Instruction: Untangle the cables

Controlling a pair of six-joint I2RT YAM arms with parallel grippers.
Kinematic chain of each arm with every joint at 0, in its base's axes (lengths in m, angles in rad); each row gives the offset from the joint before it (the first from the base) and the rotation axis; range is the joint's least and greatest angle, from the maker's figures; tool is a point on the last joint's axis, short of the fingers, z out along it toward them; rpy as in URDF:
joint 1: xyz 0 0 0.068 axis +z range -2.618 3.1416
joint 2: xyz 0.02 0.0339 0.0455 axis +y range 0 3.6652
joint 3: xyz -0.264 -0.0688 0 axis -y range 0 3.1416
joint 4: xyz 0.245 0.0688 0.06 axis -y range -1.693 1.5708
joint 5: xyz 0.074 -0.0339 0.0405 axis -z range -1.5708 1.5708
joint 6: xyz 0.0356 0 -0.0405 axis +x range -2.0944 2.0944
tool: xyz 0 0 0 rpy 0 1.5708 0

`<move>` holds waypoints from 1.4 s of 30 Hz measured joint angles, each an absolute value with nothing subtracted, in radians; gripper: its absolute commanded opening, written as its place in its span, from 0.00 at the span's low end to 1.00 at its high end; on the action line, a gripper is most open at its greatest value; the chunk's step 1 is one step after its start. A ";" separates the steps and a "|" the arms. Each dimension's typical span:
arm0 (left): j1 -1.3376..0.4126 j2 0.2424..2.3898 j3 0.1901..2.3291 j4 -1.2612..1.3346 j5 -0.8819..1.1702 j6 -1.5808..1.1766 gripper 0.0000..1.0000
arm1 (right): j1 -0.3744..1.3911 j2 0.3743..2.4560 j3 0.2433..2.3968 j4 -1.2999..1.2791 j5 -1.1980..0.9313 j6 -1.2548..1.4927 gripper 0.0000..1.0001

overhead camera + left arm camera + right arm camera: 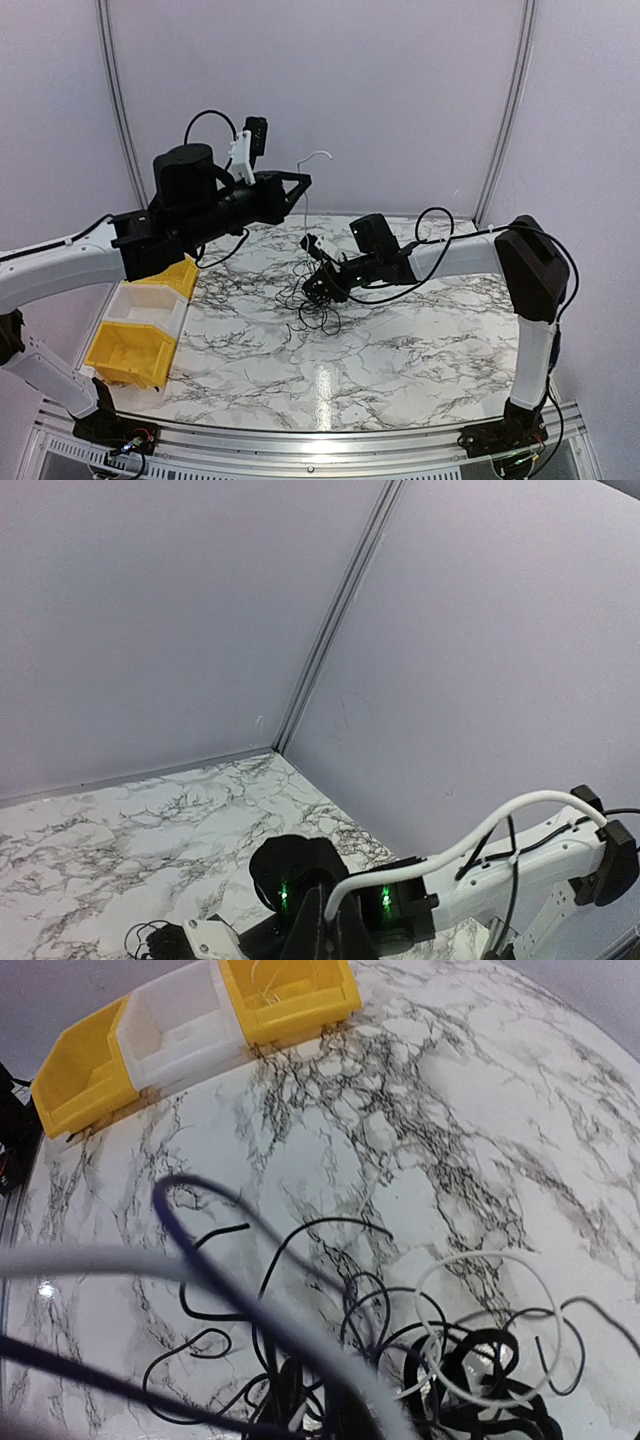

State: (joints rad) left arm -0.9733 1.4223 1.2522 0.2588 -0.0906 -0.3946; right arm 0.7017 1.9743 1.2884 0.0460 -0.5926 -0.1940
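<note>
Early days, I judged: my left fingers [300, 186] were clamped shut on a white cable [318, 152] raised above the surface [430, 350], while the black cables [318, 308] lay bunched mid-surface at my right fingers [317, 287], whose opening I couldn't tell.
</note>
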 measured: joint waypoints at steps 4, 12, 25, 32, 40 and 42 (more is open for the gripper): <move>-0.978 1.359 1.387 0.143 -0.144 -0.335 0.00 | 0.659 2.026 1.272 0.047 -0.594 -0.154 0.08; -0.979 1.233 1.541 -0.015 -0.293 -0.201 0.00 | 0.535 2.082 1.272 0.036 -0.574 -0.105 0.01; -0.979 1.195 1.607 -0.249 -0.647 0.035 0.00 | 0.519 2.055 1.259 -0.025 -0.466 -0.142 0.00; -0.971 1.113 1.612 -0.242 -0.775 0.132 0.00 | 0.483 2.055 1.259 -0.062 -0.450 -0.162 0.03; -0.892 1.151 1.443 -0.311 -0.745 0.058 0.00 | 0.478 2.002 1.313 -0.228 -0.472 -0.261 0.54; -0.838 1.155 1.408 -0.343 -0.700 0.018 0.00 | 0.478 1.935 1.315 -0.278 -0.465 -0.295 0.66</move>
